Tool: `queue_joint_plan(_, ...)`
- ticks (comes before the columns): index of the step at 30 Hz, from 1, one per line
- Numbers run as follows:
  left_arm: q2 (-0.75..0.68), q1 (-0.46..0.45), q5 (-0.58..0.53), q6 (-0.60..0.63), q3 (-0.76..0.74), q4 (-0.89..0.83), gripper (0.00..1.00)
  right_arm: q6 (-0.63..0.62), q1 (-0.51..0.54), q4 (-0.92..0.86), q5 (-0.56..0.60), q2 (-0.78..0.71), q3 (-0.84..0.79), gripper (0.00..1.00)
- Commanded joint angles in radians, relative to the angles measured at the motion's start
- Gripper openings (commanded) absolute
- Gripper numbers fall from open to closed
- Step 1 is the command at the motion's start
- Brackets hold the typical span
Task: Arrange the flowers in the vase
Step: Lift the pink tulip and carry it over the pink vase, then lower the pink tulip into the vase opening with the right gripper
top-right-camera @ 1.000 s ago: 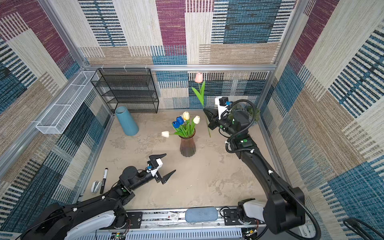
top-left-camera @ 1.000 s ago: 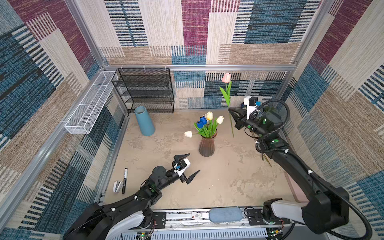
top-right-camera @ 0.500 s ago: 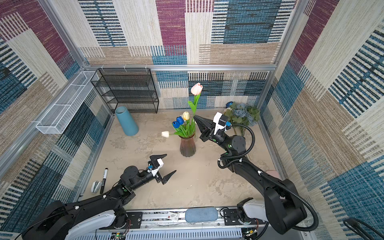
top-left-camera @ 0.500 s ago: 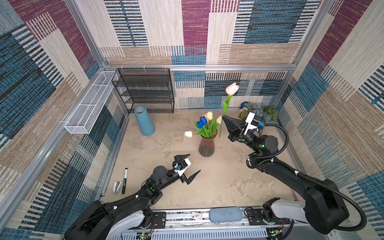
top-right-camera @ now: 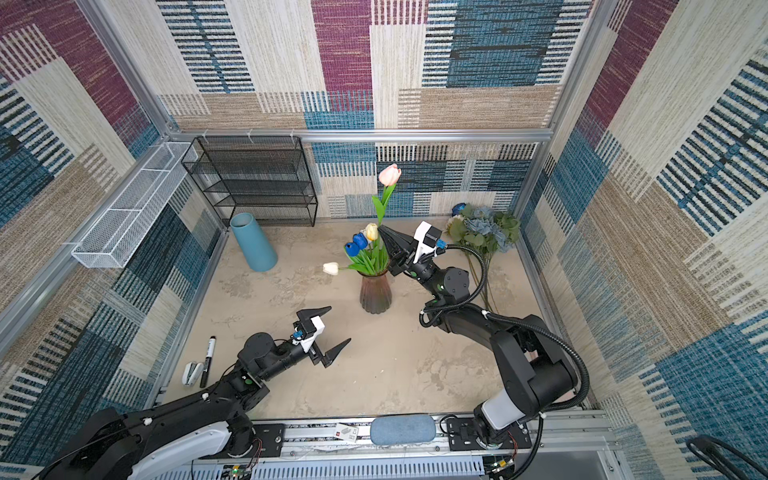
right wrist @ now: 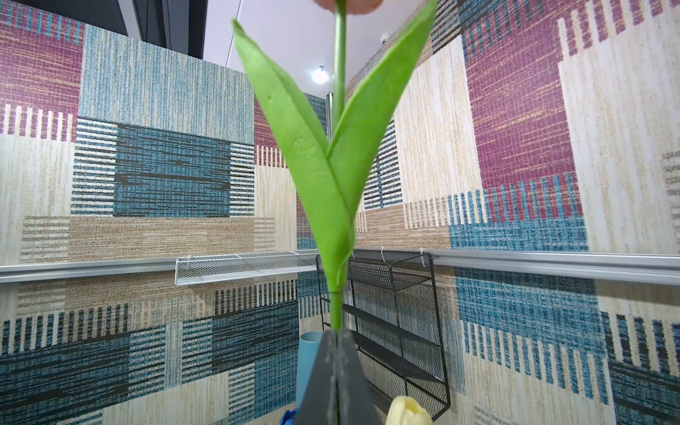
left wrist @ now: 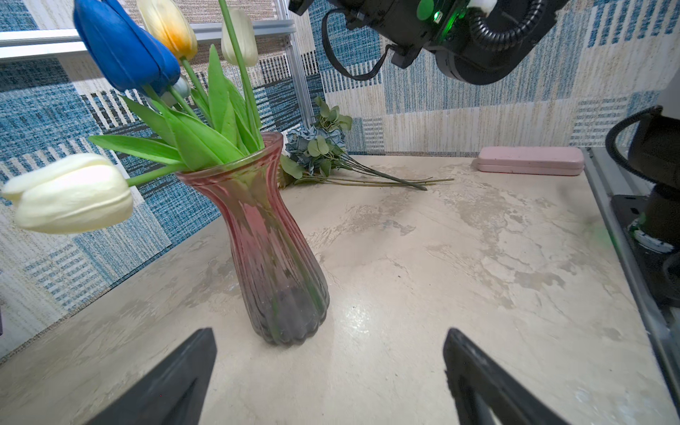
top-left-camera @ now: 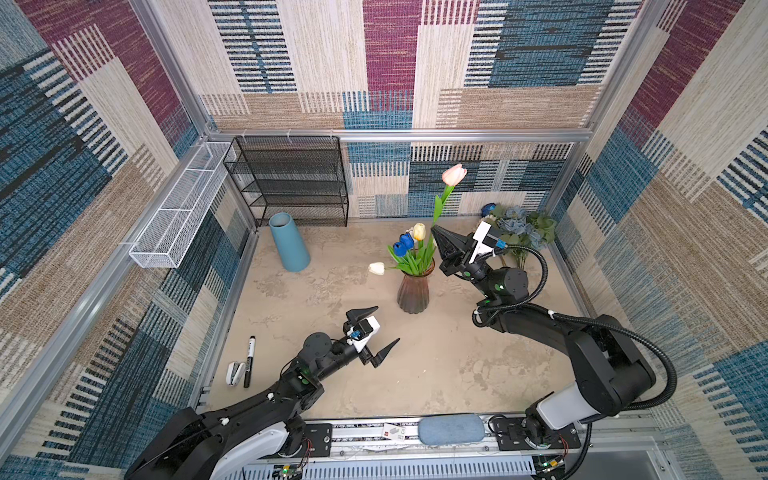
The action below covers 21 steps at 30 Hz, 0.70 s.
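Observation:
A ribbed reddish glass vase (top-left-camera: 412, 291) (top-right-camera: 375, 291) (left wrist: 272, 250) stands mid-table and holds blue tulips (top-left-camera: 403, 245), a yellow one (top-left-camera: 419, 231) and a drooping white one (top-left-camera: 377, 268). My right gripper (top-left-camera: 435, 232) (top-right-camera: 384, 230) (right wrist: 336, 333) is shut on the green stem of a pink tulip (top-left-camera: 454, 174) (top-right-camera: 390, 174), held upright just above the vase. Its lower stem (left wrist: 244, 84) runs down to the vase mouth among the leaves. My left gripper (top-left-camera: 386, 325) (top-right-camera: 340, 324) (left wrist: 328, 333) stands open and empty in front of the vase. A dusty-blue bunch (top-left-camera: 519, 226) (left wrist: 312, 143) lies at the back right.
A blue cylinder (top-left-camera: 289, 243) stands at the back left before a black wire rack (top-left-camera: 291, 183). A white wire basket (top-left-camera: 178, 208) hangs on the left wall. A marker (top-left-camera: 249, 361) and a small white object (top-left-camera: 235, 373) lie front left. A pink case (left wrist: 530, 160) lies by the right wall.
My right gripper has carried the pink tulip a short way left to the vase. The left arm has stayed still.

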Motion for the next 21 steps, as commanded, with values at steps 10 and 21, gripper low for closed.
queue_joint_plan(10,-0.004,0.000,-0.006,-0.010,-0.001,0.011,0.99,-0.050,0.009,-0.078,-0.007,0.000,-0.056,0.11)
queue_joint_plan(21,0.001,0.000,0.001,-0.015,0.000,0.020,0.99,-0.153,0.015,-0.423,0.091,-0.087,0.013,0.46)
